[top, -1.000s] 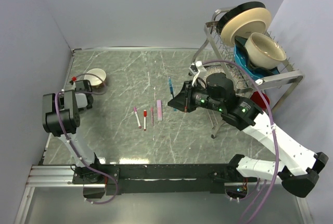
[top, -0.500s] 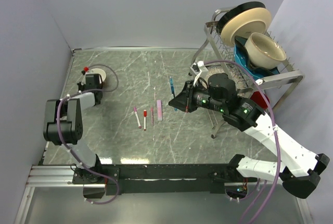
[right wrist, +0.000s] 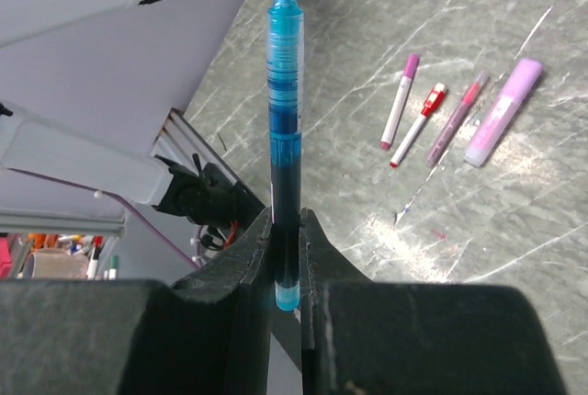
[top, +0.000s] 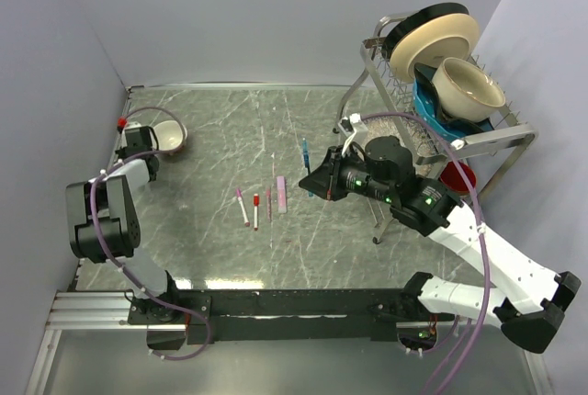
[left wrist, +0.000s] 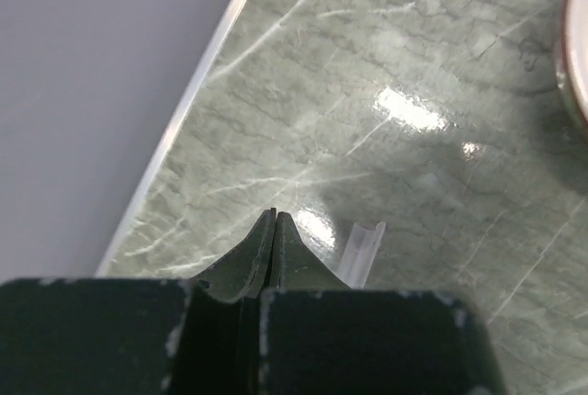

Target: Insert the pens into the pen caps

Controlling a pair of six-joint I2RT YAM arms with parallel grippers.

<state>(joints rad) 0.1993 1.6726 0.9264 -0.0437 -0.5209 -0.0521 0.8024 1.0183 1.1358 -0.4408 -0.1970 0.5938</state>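
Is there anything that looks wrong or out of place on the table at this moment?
Nothing looks spilled or broken. One oddity: the left gripper is shut on nothing beside the bowl, far from the four pens lying in a row, while the right gripper holds a blue pen.

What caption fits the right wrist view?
Right tool clamps a blue pen, four other pens lying on the table beyond.

Small bowl (top: 170, 136) far-left on marble table (top: 211, 230); dish rack (top: 496, 140) right, holding plates (top: 436, 41).
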